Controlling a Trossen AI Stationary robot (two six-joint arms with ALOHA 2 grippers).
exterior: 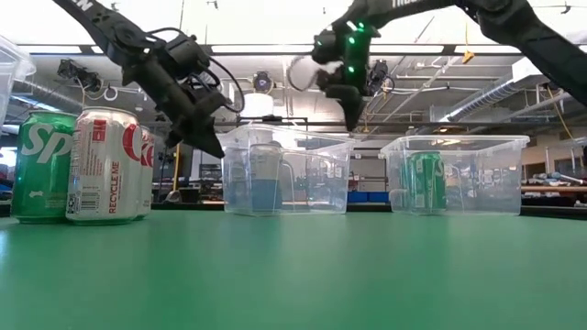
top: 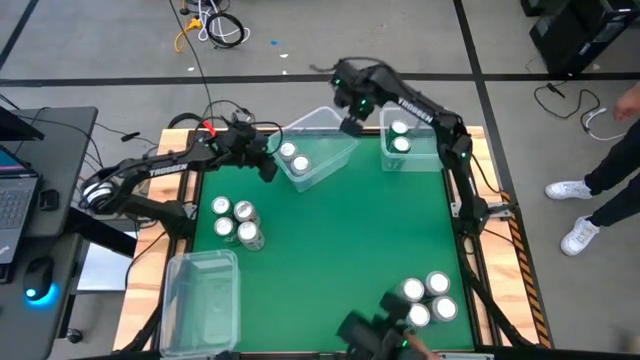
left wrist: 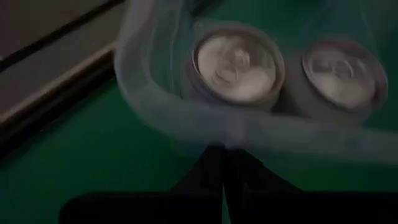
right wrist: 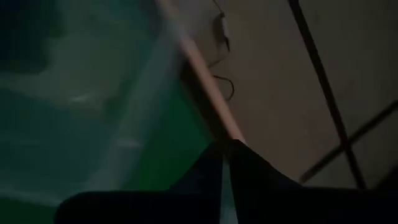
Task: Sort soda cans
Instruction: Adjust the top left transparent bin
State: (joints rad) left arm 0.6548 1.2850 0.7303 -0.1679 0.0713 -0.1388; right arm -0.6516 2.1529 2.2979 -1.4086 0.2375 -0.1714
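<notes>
Two silver-topped soda cans (left wrist: 236, 62) (left wrist: 342, 71) stand in a clear bin (top: 325, 128) at the table's far middle. My left gripper (top: 268, 168) is shut and slants down at that bin's left rim (left wrist: 186, 124). My right gripper (top: 352, 126) is shut and hangs high over the gap between this bin and a second clear bin (top: 432, 150). The second bin holds two green cans (top: 400, 137). Several cans (top: 235, 220) stand on the left of the mat, among them a green can (exterior: 41, 165) and a white one (exterior: 108, 165). Several more cans (top: 428, 297) stand near right. My left gripper's shut fingertips (left wrist: 214, 163) stand right at the outer side of the middle bin's rim, coming from the table's left and slanting down. I cannot tell whether they touch it.
An empty clear bin (top: 200, 300) sits at the near left corner. The middle of the green mat (top: 340, 240) is bare. A person's legs and shoes (top: 580, 210) show beyond the right edge. A desk with a laptop (top: 15, 200) stands to the left.
</notes>
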